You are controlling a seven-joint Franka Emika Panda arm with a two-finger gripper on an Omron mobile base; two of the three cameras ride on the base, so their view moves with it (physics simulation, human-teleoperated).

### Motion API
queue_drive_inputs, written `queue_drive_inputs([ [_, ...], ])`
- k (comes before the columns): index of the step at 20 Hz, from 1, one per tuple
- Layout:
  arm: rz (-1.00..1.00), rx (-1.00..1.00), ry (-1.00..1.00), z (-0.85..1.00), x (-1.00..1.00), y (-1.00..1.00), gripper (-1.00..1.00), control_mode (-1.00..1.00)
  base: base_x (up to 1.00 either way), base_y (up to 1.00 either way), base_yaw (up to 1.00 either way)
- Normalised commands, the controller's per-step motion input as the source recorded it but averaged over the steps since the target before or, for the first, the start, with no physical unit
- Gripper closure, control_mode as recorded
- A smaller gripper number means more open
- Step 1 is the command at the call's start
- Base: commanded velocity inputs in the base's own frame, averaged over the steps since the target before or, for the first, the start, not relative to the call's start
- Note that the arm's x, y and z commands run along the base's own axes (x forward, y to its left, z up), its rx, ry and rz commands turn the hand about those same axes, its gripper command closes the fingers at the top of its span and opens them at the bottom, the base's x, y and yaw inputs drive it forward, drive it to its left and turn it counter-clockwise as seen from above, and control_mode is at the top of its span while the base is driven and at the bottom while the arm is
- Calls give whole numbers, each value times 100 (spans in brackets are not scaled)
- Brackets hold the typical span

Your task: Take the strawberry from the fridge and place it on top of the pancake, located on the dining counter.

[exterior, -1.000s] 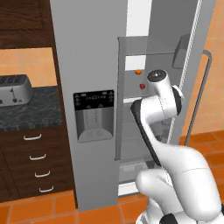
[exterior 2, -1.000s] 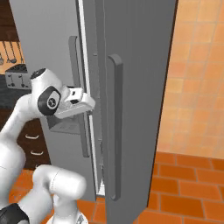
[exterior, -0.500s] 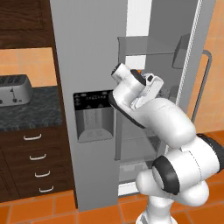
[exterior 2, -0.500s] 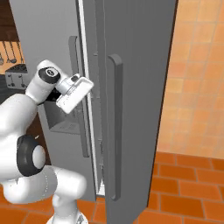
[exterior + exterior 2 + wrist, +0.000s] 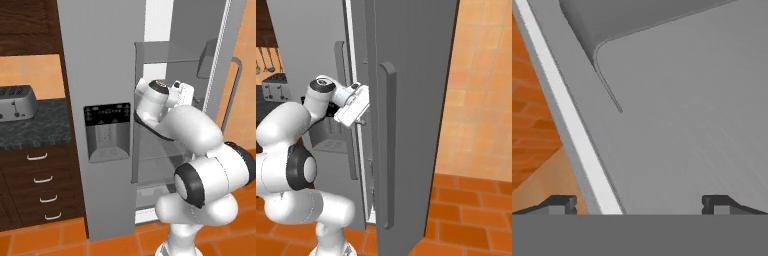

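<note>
Reaching into the open fridge (image 5: 105,60), the tool (image 5: 639,202) has its jaws spread wide and holds nothing, facing the inside of the grey door (image 5: 411,100).

No legible text, label, brand or number on any surface in view

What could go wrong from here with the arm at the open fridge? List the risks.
1. The wide-open two-finger gripper sits close to the tall grey fridge's open right door; its hand view faces the door's inner panel, so a swing could strike the door.
2. The bulky white arm blocks the base camera's sight of the shelves, and no strawberry can be made out, so a reach would be blind.
</note>
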Motion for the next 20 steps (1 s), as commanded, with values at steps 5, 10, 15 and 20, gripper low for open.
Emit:
queue_drive_inputs([
  [5,11,-4,28,0,-85,-83,-100,-100,0,0,0],
  [10,8,0,27,0,-81,-92,-100,-100,0,0,0],
  [15,8,7,11,0,-46,-99,-100,-100,0,0,0],
  [20,8,15,3,0,0,-90,-100,-100,0,0,0],
])
